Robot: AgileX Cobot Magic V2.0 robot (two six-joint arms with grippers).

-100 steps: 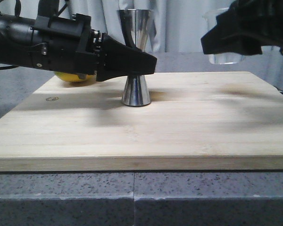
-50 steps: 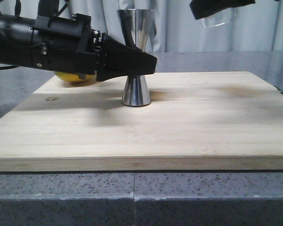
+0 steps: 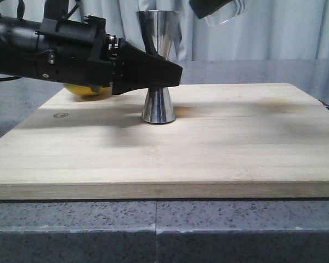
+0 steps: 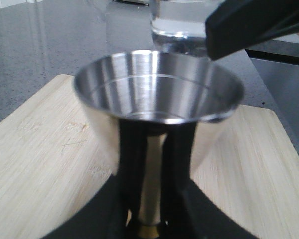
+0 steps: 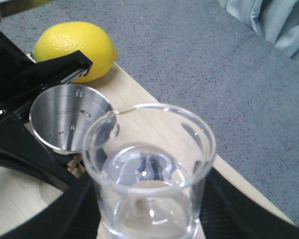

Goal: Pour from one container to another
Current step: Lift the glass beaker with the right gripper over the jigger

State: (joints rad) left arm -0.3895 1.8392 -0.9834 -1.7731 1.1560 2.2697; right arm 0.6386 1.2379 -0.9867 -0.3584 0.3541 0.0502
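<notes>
Glass beaker (image 5: 149, 174) in right pincer (image 3: 208, 7), lip beside left-pincer-clamped (image 4: 149, 199) jigger (image 3: 158, 71) rim.

In the front view the right gripper (image 3: 211, 6) and the glass beaker (image 3: 226, 12) it carries are cut off by the top edge, so its grip cannot be judged there. The left gripper (image 3: 153, 74) covers the steel jigger's (image 3: 158, 60) waist. The lemon (image 3: 88, 89) is mostly hidden behind that arm. The wooden board (image 3: 236, 142) runs past both side edges
</notes>
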